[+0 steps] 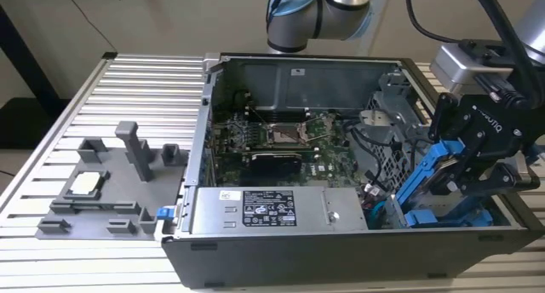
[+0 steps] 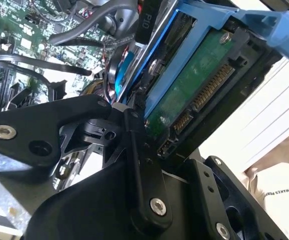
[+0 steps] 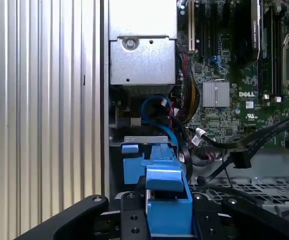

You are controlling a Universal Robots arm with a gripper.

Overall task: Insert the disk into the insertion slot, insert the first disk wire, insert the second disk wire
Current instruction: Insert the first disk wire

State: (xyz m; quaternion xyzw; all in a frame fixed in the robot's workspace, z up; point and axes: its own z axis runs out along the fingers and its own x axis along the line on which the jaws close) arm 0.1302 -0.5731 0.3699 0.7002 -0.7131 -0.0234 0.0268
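Your fingers (image 2: 137, 150) are clamped tight on the disk (image 2: 199, 85), pinching its blue carrier frame (image 3: 167, 200). The gripper (image 1: 466, 173) holds it tilted on edge just above the insertion slot (image 1: 425, 217), at the corner of the case (image 1: 255, 258) on the exterior view's right. You look to be in the first step: the disk is not yet seated, its connector (image 2: 204, 97) is bare, and both wires are left.
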